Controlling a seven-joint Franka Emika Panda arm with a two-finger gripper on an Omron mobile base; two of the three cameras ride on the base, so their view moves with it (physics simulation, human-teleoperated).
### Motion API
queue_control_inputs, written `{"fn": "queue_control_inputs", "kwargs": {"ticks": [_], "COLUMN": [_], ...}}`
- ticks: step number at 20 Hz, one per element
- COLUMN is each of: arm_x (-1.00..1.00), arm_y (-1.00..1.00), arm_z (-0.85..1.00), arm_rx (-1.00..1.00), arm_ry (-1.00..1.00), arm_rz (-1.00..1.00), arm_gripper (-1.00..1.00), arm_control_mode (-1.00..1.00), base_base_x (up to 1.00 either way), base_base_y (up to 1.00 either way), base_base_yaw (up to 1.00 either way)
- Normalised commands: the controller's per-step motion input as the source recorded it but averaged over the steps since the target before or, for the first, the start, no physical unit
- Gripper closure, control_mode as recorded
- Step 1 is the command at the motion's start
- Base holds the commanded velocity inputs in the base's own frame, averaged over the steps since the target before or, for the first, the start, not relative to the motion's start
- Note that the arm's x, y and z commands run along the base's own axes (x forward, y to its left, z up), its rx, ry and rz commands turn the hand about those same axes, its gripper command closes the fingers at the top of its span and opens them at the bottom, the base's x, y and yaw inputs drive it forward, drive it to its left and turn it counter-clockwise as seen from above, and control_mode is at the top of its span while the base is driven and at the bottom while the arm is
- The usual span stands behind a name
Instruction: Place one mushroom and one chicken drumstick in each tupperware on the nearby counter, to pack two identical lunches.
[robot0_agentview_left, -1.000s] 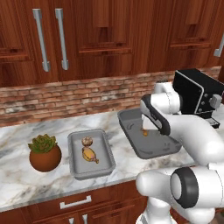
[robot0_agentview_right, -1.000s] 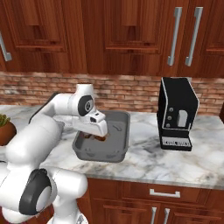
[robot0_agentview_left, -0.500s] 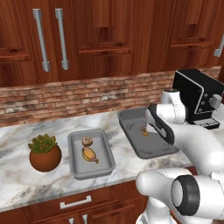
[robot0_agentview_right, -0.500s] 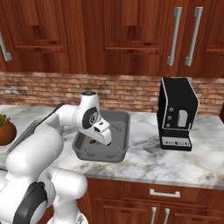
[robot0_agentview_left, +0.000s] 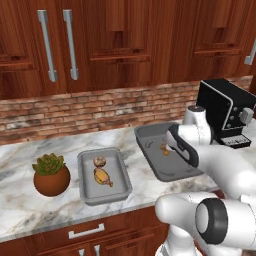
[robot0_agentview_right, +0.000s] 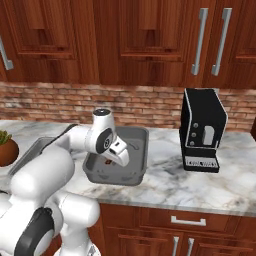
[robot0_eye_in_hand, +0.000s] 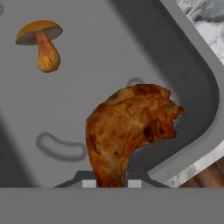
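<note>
Here the drumstick (robot0_eye_in_hand: 131, 127) sits between the hand's (robot0_eye_in_hand: 108, 183) fingers.

Tool (robot0_eye_in_hand: 111, 183) low — clamped tight.

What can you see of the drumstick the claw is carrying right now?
The drumstick is browned and glossy, with a fat meaty end and a narrow bone end. The claw is shut on the bone end. It hangs over the big grey tray, near one rounded corner, apart from the mushroom lying there.
</note>
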Motion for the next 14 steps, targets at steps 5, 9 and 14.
{"fn": "queue_control_inputs", "kwargs": {"ticks": [5, 9, 14], "arm_x": [0.61, 0.29, 0.33], "arm_y": [-0.01, -0.07, -0.09], "arm_z": [-0.23, -0.42, -0.31], "arm_rx": [0.00, -0.01, 0.00], "arm_ry": [0.00, -0.03, -0.01], "arm_rz": [0.00, 0.00, -0.01], "arm_gripper": [1.00, 1.00, 1.00], "arm_control_mode": [-1.00, -1.00, -1.00], "base_base_x": [0.00, 0.00, 0.00], "base_base_y": [0.00, 0.00, 0.00], "base_base_yaw": [0.00, 0.00, 0.00]}}
